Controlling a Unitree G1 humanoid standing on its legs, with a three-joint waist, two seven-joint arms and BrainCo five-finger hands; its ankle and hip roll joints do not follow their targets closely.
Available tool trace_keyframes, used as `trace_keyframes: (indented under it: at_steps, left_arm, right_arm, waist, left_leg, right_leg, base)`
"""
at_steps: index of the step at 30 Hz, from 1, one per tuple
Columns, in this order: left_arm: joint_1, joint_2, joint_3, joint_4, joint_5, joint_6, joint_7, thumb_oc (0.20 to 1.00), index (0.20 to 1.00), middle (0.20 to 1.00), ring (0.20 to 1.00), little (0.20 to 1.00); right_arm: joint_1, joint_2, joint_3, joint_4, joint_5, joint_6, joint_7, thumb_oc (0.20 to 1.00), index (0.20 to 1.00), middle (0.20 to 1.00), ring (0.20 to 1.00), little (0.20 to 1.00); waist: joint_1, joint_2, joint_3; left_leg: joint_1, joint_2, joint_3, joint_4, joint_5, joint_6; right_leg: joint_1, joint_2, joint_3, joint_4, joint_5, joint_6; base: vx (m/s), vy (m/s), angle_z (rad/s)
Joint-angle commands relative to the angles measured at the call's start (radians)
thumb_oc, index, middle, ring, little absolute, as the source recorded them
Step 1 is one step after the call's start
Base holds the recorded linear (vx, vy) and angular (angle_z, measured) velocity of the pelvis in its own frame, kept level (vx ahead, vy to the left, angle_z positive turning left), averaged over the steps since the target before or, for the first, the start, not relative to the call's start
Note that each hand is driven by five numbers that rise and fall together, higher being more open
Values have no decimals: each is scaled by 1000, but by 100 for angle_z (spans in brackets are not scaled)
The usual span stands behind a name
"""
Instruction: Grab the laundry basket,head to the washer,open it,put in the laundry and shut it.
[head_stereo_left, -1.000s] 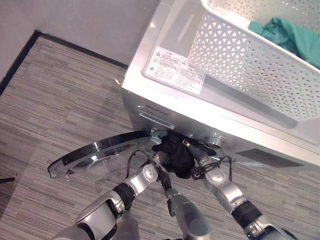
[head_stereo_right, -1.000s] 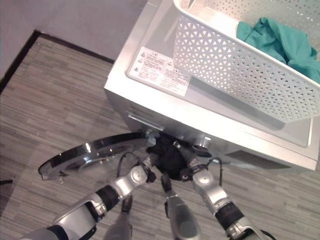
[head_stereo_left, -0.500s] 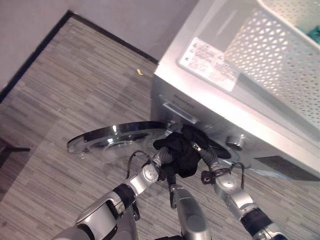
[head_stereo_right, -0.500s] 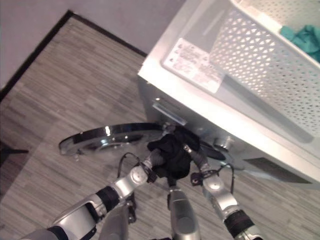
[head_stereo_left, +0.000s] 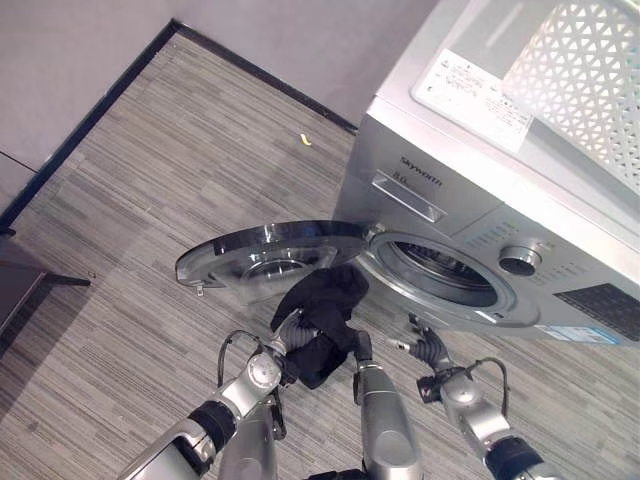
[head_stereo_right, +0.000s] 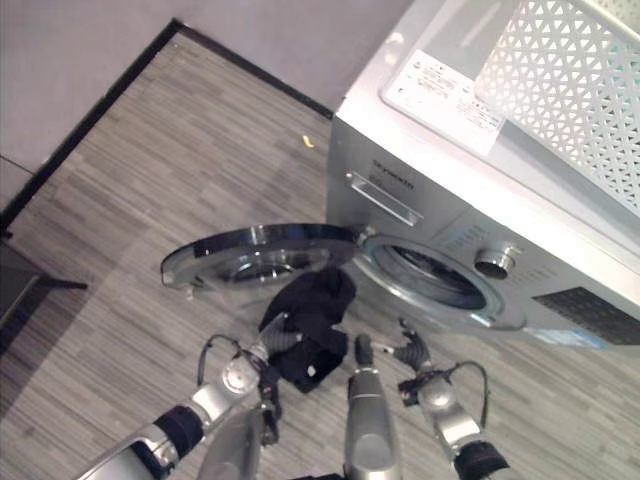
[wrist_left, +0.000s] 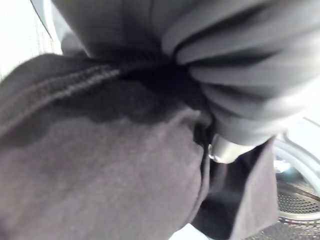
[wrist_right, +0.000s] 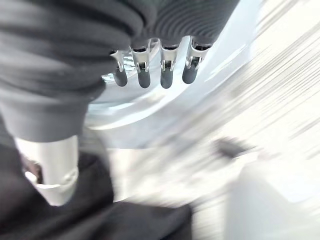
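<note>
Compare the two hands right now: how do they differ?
Left hand is shut on the black garment, which hangs from it; right hand holds nothing, its fingers straight in its wrist view. Left hand sits below the open door; right hand sits below the drum opening. Both are low, in front of the washer.
</note>
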Motion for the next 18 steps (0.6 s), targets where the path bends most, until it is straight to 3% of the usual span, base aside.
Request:
trace_keyframes:
  at_steps: [1, 9, 15, 18]
  left_arm:
    - [33, -27, 3, -125, 1, -66, -23, 200, 200, 200, 200, 200]
    - [-34, -77, -26, -97, -34, -73, -34, 200, 200, 200, 200, 200]
    - [-153, -132, -74, -47, -40, -74, -30, 200, 200, 200, 200, 200]
    - [-212, -159, -77, -12, -66, -79, -19, 200, 200, 200, 200, 200]
  right_arm:
    - [92, -10, -50, 79, -125, 14, -42, 1000, 1000, 1000, 1000, 1000]
    - [48, 68, -29, 486, -59, 19, -13, 1000, 1000, 1000, 1000, 1000]
    - [-6, 91, 130, 549, -201, 45, 38, 1000, 1000, 1000, 1000, 1000]
    - [0, 101, 164, 553, -208, 44, 60, 1000, 1000, 1000, 1000, 1000]
  waist:
    - [13, 16, -39]
    - [8, 8, -16]
    - [17, 5, 42]
    - [8, -2, 65]
  left_leg:
    - [48, 47, -66, 205, -268, 23]
    - [46, 27, -63, 219, -282, 33]
    - [21, 30, -45, 256, -301, 35]
    - [-21, 31, -51, 293, -303, 30]
  right_leg:
    - [-72, -48, 23, -168, 191, 28]
    - [-81, -69, 12, -160, 207, 43]
    - [-101, -105, -57, -160, 225, 54]
    - [-127, -114, -61, -153, 229, 50]
  base:
    - [-18, 19, 18]
    - [3, 5, 2]
    - [-28, -1, -1]
    - [-57, -37, 0]
